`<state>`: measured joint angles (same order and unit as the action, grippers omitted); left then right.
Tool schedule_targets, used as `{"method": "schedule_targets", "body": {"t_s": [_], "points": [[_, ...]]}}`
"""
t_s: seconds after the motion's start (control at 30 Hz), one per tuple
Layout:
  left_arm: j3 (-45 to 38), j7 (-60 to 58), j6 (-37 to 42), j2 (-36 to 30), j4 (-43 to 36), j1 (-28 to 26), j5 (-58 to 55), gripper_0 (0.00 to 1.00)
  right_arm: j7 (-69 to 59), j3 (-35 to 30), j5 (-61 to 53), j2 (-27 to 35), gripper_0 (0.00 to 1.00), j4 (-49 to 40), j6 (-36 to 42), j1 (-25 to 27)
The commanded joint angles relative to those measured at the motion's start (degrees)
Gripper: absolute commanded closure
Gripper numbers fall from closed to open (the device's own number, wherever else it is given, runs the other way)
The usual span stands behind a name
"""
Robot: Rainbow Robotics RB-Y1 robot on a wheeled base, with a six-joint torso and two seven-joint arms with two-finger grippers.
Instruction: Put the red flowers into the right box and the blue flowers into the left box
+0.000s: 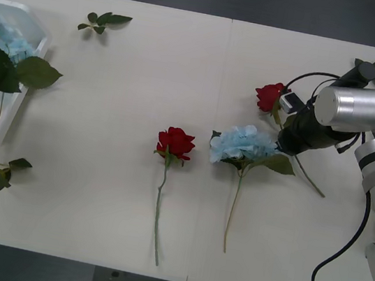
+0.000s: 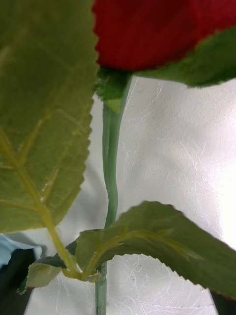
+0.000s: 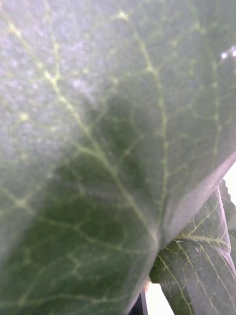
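Right arm's jaws at red rose stem

No legible text, label, brand, number or sign on the table, on the flowers, on the left box, or on the right arm's silver housing, a small mark at the table's near edge perhaps printed, too small to read

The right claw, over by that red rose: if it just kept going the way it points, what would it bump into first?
Most likely the thin green stem of the deep-red artificial rose, just under its bloom. The right wrist view looks straight at it, with the white table behind; how near it is, I cannot tell.
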<state>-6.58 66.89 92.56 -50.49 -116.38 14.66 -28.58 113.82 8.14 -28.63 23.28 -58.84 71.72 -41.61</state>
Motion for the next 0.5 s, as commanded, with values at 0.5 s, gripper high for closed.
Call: {"method": "schedule_targets", "body": {"t_s": [0.5], "points": [[-0.5,16.9,-17.3,-4.7,23.4,-5.1,-3.2,1.00,-0.7,1.6,-0.6,-1.1,1.00,-0.8,-0.4,-2.3]]}}
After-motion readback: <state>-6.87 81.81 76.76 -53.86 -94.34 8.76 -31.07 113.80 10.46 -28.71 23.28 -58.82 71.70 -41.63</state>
